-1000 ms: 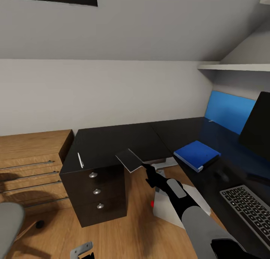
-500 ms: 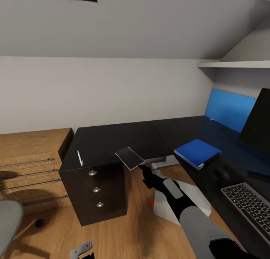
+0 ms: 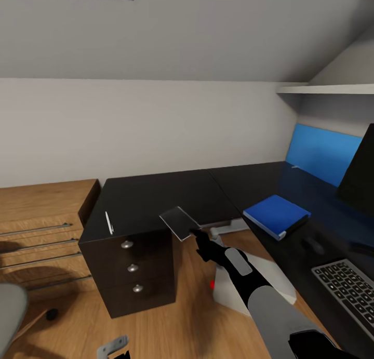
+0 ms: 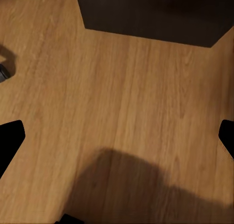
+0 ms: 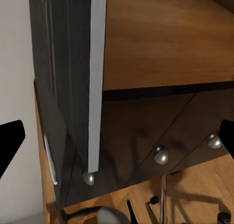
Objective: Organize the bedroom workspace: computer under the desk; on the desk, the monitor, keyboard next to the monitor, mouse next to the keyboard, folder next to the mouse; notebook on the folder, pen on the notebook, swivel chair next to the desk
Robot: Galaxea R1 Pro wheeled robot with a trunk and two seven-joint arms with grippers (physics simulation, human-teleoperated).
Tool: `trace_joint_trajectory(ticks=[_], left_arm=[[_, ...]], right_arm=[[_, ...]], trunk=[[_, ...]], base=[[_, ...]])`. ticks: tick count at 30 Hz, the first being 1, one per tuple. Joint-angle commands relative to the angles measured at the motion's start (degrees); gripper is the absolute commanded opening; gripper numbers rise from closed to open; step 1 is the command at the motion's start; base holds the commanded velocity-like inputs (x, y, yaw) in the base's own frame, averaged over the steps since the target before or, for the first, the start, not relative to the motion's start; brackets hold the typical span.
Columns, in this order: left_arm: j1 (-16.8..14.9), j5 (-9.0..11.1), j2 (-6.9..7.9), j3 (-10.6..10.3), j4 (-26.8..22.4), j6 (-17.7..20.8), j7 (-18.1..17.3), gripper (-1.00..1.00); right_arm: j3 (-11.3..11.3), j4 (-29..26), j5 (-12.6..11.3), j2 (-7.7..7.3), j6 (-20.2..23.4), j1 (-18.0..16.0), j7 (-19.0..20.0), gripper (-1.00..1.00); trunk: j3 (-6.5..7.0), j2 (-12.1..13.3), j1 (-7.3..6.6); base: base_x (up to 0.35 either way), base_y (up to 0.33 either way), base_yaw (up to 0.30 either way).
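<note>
Right arm point(image 3: 270, 307) looked chunky: light grey forearm shell, black wrist with a grey oval panel, black gripper point(image 3: 200, 238). Black finger tips framed both wrist views.

Right arm: extended forward and up from the lower right of the head view, grey forearm leading to a black wrist with a grey panel on top. Right gripper point(image 3: 195, 233): black, its 2 fingers wide open around the near edge of the notebook point(image 3: 179, 222), which still lies on the desk, jutting over its front edge; in the right wrist view the notebook point(image 5: 73, 83) stands edge-on between the 2 dark fingertips point(image 5: 9, 143) at the frame's sides. Left gripper point(image 4: 117, 136): pointing down, its 2 black fingertips point(image 4: 9, 142) set wide apart with nothing between them.
</note>
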Motion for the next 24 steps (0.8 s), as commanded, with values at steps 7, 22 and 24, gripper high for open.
trace_joint_trajectory(ticks=[7, 22, 24], left_arm=[[0.01, 0.42, 0.03, -0.11, -0.01, 0.20, 0.39, 1.00], [0.01, 0.37, 0.03, -0.11, 0.19, 0.19, 0.39, 1.00], [0.01, 0.37, 0.03, -0.11, 0.17, 0.19, 0.39, 1.00]], right_arm=[[0.16, -0.01, -0.04, -0.01, 0.08, -0.03, 0.11, 1.00], [0.21, -0.01, -0.04, -0.01, 0.11, -0.03, 0.11, 1.00], [0.20, -0.01, -0.04, -0.01, 0.11, -0.03, 0.11, 1.00]], trunk=[[-0.04, -0.02, 0.02], [-0.04, -0.02, 0.02], [-0.04, -0.02, 0.02]], base=[[0.096, 0.012, 0.000], [0.041, 0.008, 0.000], [0.128, 0.086, 0.000]])
